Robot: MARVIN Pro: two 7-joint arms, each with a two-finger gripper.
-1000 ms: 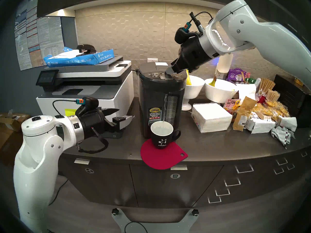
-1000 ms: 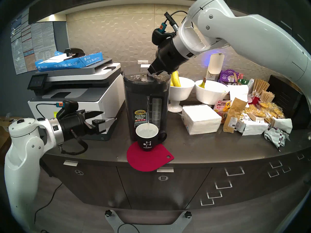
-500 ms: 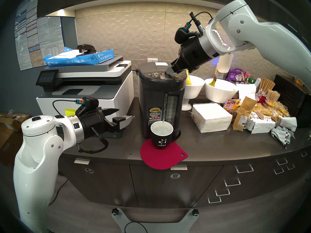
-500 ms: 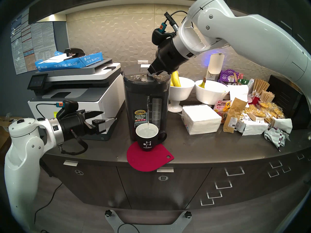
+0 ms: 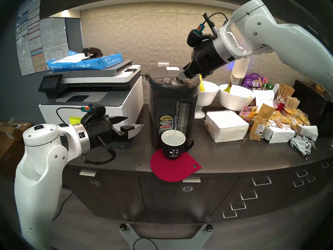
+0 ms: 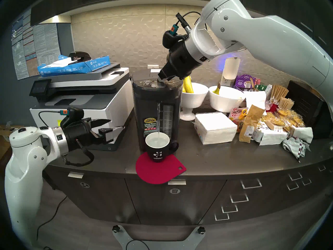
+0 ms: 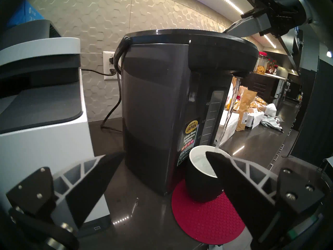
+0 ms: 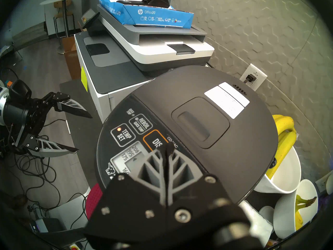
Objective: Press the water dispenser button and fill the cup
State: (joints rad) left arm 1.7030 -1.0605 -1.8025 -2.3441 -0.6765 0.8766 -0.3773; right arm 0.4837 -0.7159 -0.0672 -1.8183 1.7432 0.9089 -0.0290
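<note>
The dark-grey water dispenser (image 5: 173, 107) (image 6: 155, 107) (image 7: 162, 107) stands mid-counter. My right gripper (image 5: 180, 77) (image 6: 161, 79) (image 8: 164, 150) is shut, its joined tips pressing down on the orange-outlined DISPENSE button (image 8: 155, 141) on the lid panel. A thin stream of water (image 5: 176, 116) (image 7: 228, 114) falls from the spout into the black cup (image 5: 173, 145) (image 6: 157, 148) (image 7: 201, 177), which stands on a red mat (image 5: 173, 170) in front of the dispenser and holds water. My left gripper (image 5: 134, 122) (image 6: 116, 124) (image 7: 164, 154) hangs open, left of the cup, holding nothing.
A white-and-grey printer (image 5: 93, 92) with a blue paper ream (image 5: 84, 63) stands left of the dispenser. White bowls with bananas (image 5: 234, 96), a napkin stack (image 5: 226, 126) and snack bags (image 5: 281, 121) crowd the right. The mat overhangs the counter's front edge (image 5: 126, 169).
</note>
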